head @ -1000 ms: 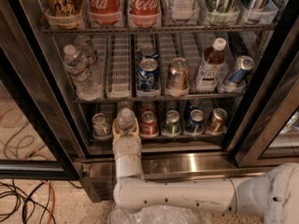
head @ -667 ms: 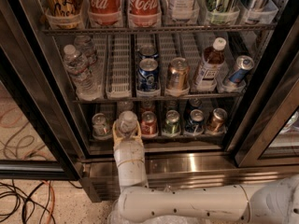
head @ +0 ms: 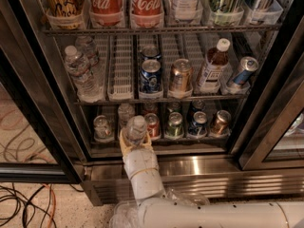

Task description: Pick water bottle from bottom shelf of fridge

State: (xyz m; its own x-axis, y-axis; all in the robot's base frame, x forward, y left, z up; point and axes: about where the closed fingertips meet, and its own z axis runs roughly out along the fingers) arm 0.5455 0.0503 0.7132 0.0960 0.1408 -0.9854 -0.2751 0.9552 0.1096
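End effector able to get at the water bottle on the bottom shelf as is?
Looks like yes: end effector sits at the bottom shelf front, gripping the water bottle; nothing stands between them.

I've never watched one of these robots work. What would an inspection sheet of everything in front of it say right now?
Surface: bottom shelf of the fridge, a wire rack with a steel front edge.
Job's things: water bottle at the shelf's front, left of centre, held by the gripper.
Clutter: row of cans beside it on that shelf. More cans, clear bottles and a brown-liquid bottle on the rack above.
Grippers: gripper at the shelf front, closed around the water bottle.
Cables: black and orange cables loose on the floor, lower left.
Surroundings: black-framed glass door at right.
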